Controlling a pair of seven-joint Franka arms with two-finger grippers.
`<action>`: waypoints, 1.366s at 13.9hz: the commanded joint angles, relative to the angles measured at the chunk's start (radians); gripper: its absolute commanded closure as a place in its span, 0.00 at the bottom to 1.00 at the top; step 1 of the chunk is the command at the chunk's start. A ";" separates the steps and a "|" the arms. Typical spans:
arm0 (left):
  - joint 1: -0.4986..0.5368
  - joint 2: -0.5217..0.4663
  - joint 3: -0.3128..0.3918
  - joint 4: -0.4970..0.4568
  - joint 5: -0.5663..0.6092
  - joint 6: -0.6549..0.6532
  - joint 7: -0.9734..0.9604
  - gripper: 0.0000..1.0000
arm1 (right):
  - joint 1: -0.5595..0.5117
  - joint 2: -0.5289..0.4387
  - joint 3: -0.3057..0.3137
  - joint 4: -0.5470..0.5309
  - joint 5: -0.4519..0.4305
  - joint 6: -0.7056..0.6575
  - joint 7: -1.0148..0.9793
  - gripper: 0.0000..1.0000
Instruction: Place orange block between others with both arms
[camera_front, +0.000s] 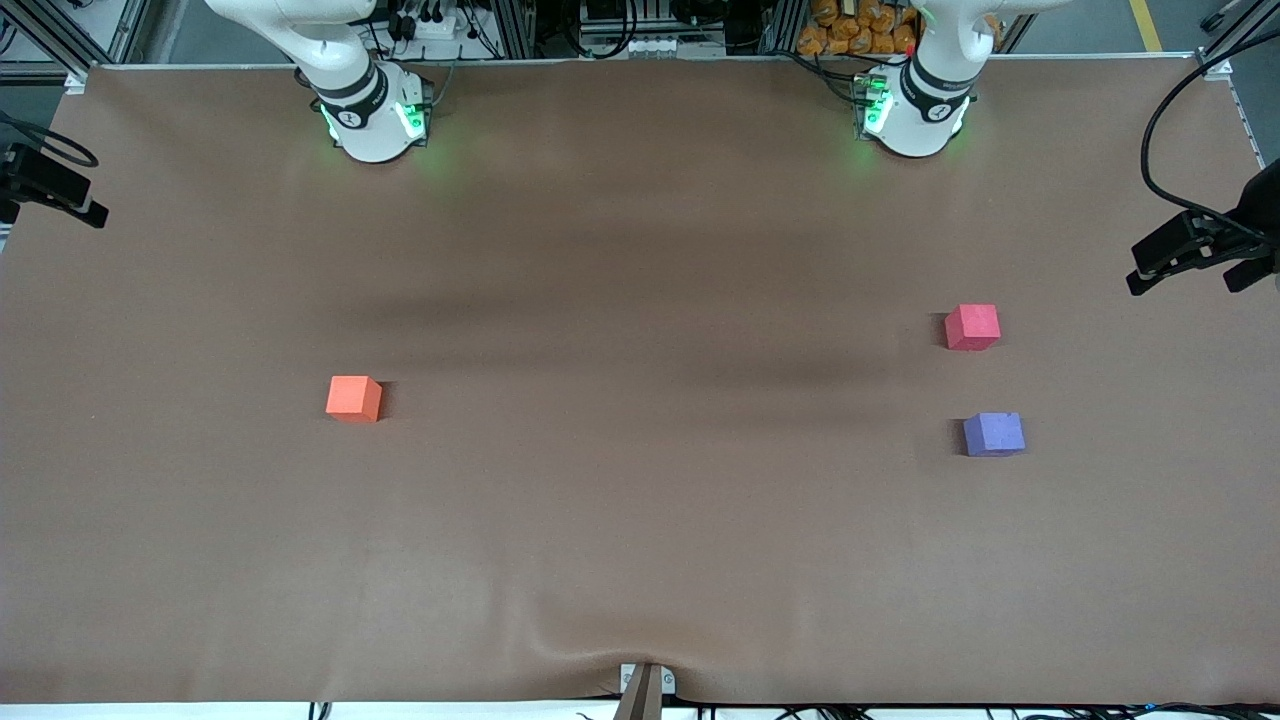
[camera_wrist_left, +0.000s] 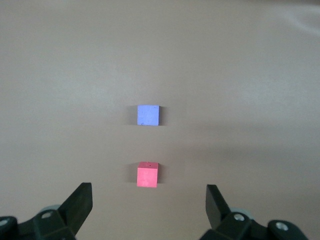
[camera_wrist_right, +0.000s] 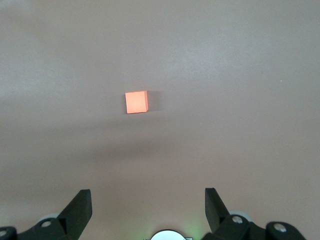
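The orange block (camera_front: 353, 398) (camera_wrist_right: 136, 102) sits alone on the brown table toward the right arm's end. Toward the left arm's end lie the two others: a pinkish-red cube (camera_front: 972, 327) (camera_wrist_left: 147, 175) and, nearer the front camera, a purple-blue cube (camera_front: 993, 434) (camera_wrist_left: 148, 115), with a gap between them. My left gripper (camera_wrist_left: 149, 202) hangs open high over the table near its base, empty. High up too, my right gripper (camera_wrist_right: 148, 202) is open with nothing between its fingers. Both grippers show in the front view, as do the arms' bases.
The right arm's base (camera_front: 375, 115) and the left arm's base (camera_front: 915, 110) stand along the table's edge farthest from the front camera. Black grippers reach in at both ends. A small bracket (camera_front: 645, 685) sits at the nearest edge.
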 joint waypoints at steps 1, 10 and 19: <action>0.008 -0.001 -0.004 0.005 -0.014 -0.015 0.003 0.00 | -0.013 -0.020 0.008 -0.019 0.006 -0.001 0.016 0.00; 0.008 0.004 -0.004 -0.001 -0.008 -0.016 0.004 0.00 | -0.004 0.072 0.010 -0.020 0.011 0.002 -0.003 0.00; 0.007 0.004 -0.006 -0.003 -0.006 -0.018 -0.002 0.00 | 0.033 0.339 0.011 -0.101 0.011 0.273 -0.002 0.00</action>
